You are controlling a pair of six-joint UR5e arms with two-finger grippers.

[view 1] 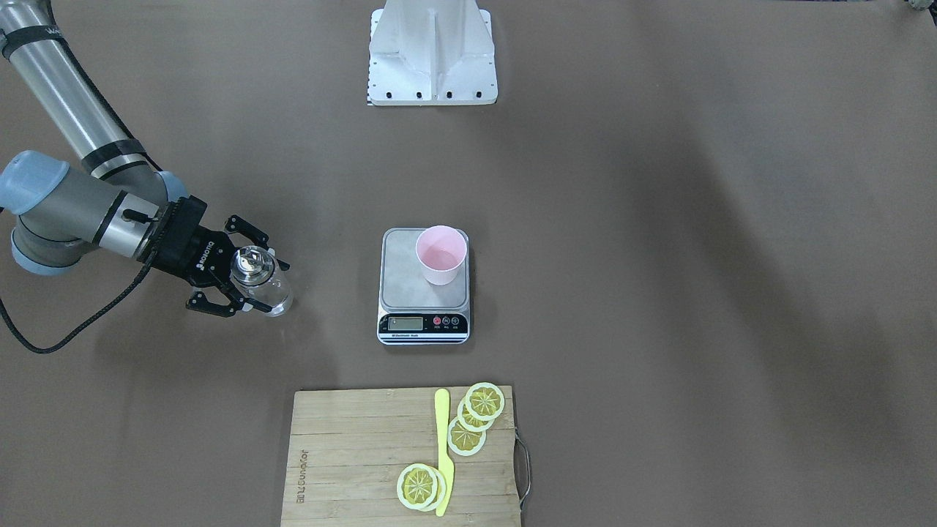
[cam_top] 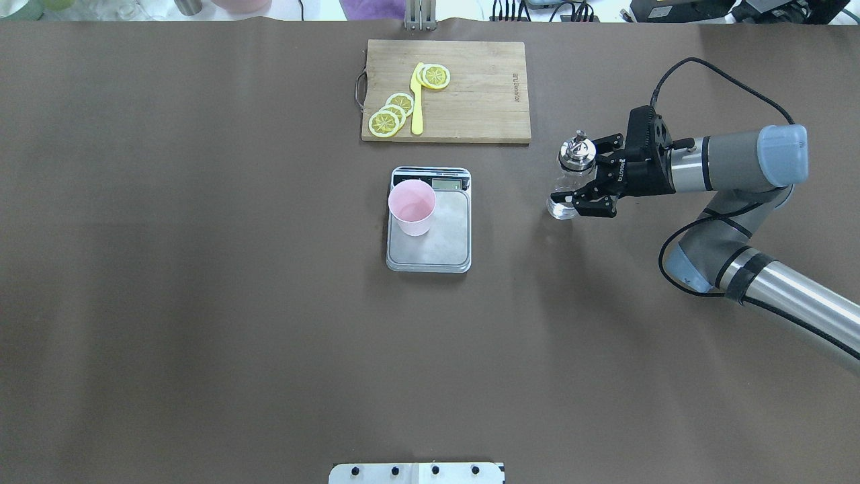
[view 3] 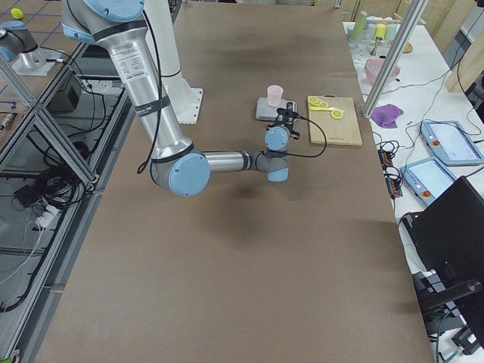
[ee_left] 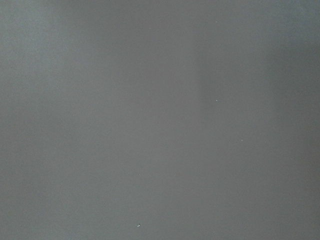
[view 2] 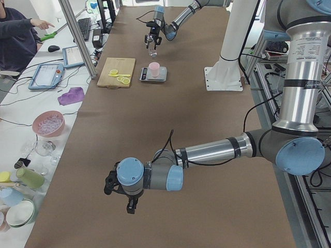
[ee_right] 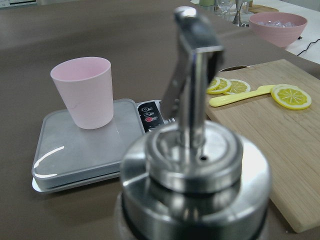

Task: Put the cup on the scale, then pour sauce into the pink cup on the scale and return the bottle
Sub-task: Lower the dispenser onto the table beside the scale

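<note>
Cup placement looks done: the small pale pink tapered cup (cam_top: 412, 207) stands on the silver steel digital scale (cam_top: 443, 242). Right gripper (cam_top: 572, 171), jaws closed, holds the upright clear glass chrome-spouted bottle (cam_top: 576, 153) (well apart from the scale). Next, probably: lift, pour.

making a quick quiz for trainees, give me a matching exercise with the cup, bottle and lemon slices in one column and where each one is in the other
Things:
1. cup
2. bottle
3. lemon slices

Places:
a. on the board
b. upright between the right fingers
c. on the scale

Pairs: 1-c, 2-b, 3-a
</note>
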